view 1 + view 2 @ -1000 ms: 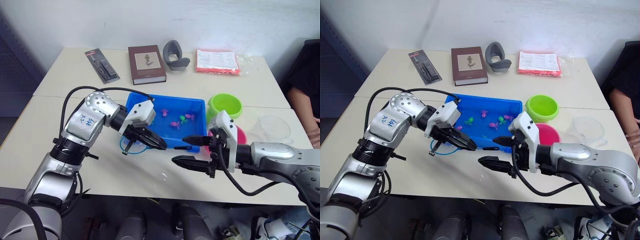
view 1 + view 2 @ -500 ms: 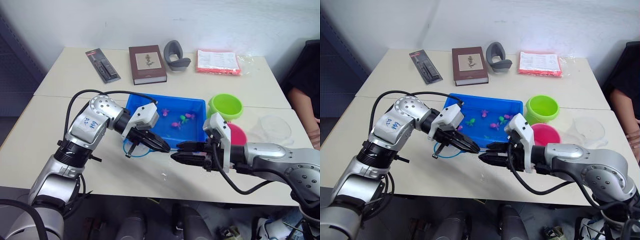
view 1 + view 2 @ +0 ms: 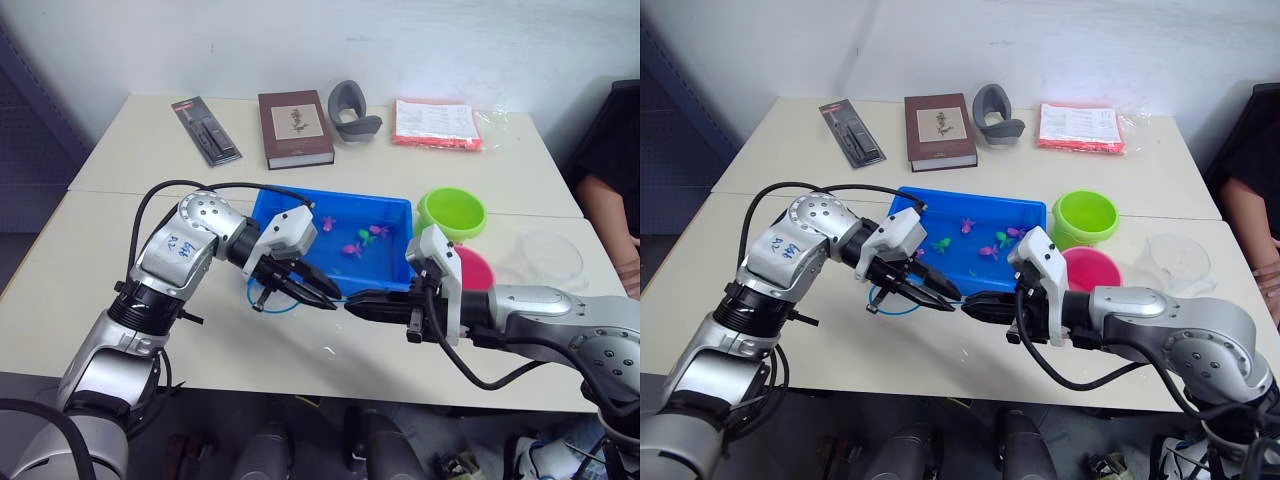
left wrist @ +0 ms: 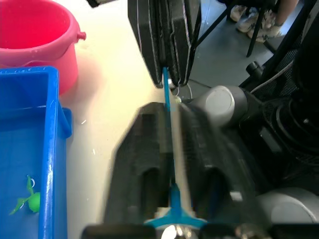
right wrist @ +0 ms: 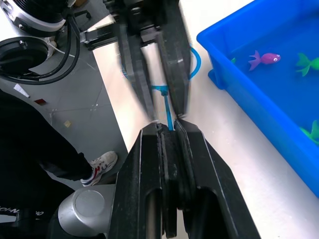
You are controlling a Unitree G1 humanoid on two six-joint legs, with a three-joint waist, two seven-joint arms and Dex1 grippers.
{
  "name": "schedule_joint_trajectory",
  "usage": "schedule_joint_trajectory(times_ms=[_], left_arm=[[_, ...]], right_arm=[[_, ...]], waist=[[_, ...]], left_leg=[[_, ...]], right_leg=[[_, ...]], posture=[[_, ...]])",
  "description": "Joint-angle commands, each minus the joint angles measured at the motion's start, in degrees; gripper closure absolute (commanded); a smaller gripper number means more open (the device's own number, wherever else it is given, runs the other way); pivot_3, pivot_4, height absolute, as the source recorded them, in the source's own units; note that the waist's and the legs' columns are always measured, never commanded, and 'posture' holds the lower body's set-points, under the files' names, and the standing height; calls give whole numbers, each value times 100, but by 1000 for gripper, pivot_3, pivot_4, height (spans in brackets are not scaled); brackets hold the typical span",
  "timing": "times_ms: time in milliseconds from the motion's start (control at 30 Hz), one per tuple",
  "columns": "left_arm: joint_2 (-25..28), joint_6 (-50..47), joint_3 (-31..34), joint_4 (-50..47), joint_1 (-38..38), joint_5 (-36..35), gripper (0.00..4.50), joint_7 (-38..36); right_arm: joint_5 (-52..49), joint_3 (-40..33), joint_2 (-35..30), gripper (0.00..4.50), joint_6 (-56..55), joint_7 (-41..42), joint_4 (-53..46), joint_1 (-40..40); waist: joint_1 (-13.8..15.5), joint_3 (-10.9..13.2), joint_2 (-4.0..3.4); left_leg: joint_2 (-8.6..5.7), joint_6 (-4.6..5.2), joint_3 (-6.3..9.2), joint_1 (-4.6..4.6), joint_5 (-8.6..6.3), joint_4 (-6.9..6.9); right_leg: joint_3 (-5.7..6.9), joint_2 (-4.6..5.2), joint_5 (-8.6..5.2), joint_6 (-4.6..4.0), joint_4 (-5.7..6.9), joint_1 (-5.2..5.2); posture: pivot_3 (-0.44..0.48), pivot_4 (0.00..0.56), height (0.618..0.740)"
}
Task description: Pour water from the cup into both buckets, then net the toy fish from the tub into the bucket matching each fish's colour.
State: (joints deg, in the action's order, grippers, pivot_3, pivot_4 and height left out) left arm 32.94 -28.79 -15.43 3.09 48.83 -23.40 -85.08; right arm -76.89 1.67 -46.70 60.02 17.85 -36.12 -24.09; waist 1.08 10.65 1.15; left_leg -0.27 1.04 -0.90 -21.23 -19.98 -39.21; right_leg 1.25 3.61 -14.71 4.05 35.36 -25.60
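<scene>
From the head camera, the left gripper and the right gripper met tip to tip over the pale table, just in front of the blue tub. The net lay between them: its light blue hoop showed under the left gripper, mostly hidden by the fingers, and its handle was hard to make out. Pink and green toy fish sat in the tub. The lime green bucket stood beside the tub's right end, and the pink bucket was half hidden behind the right arm. The clear cup stood further right, faint against the table. A book, a black packet, a grey holder and a red-edged bag of papers lay along the far side; a person's arm was cut off at the right edge.

In the left wrist view, the left fingers were blurred and stood slightly apart, the thin blue handle running between them into the closed right gripper.

In the right wrist view, the right fingers were pressed together on the handle's end, and the left gripper stood narrowly parted around it.
</scene>
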Motion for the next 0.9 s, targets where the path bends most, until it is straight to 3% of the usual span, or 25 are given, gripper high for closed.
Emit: schedule_joint_trajectory(times_ms=[33, 167, 200, 367, 500, 667, 900], left_arm=[[61, 93, 793, 199, 123, -410, 1776, 147], [349, 142, 1478, 703, 139, -532, 163, 345], [510, 251, 1643, 866, 94, -455, 30, 431], [1099, 1125, 2291, 1660, -369, -161, 30, 677], [1448, 1167, 2530, 1714, -1169, -184, 30, 662], [1272, 1087, 2757, 1304, -1880, -312, 30, 1173], [709, 967, 2581, 702, -2098, -308, 30, 1753]], right_arm=[[-165, -399, -122, 4500, -154, 79, -339, 1], [-332, -709, -257, 4500, -213, 47, -539, 268], [-374, -798, -281, 4500, -254, -15, -596, 374], [-678, -1410, -419, 4500, -482, -402, -857, 1111], [-1086, -1939, -584, 4500, -644, -906, -942, 1783], [-1150, -2149, -635, 4500, -823, -1855, -553, 2016], [-968, -1407, -320, 4500, -776, -2643, 204, 1189]], waist=[[-4, 0, 0], [-5, 0, 0], [-10, 0, 0], [-1, 0, 0], [-8, 0, 0], [31, -4, 7], [11, -5, 8]], left_leg=[[0, 0, 0, 0, 0, 0], [0, -3, 0, 3, 2, 0], [0, -3, 0, 2, 2, 0], [0, -4, -1, 3, 2, 0], [0, -7, -5, 7, 2, 2], [0, -3, 1, 5, 0, 1], [-2, -8, 4, 9, 3, 3]], right_leg=[[0, 0, 0, 0, 1, 0], [1, -1, 0, 0, 4, 0], [2, -1, 0, 0, 4, 0], [2, 1, 0, 0, 4, 0], [-2, 6, 0, 0, 4, 0], [0, 20, 3, 3, -3, 5], [2, 27, 4, 4, -23, 6]], posture=[[0, 150, 740], [0, 150, 740], [0, 150, 740], [0, 150, 740], [0, 150, 740], [0, 150, 740], [0, 150, 740]])
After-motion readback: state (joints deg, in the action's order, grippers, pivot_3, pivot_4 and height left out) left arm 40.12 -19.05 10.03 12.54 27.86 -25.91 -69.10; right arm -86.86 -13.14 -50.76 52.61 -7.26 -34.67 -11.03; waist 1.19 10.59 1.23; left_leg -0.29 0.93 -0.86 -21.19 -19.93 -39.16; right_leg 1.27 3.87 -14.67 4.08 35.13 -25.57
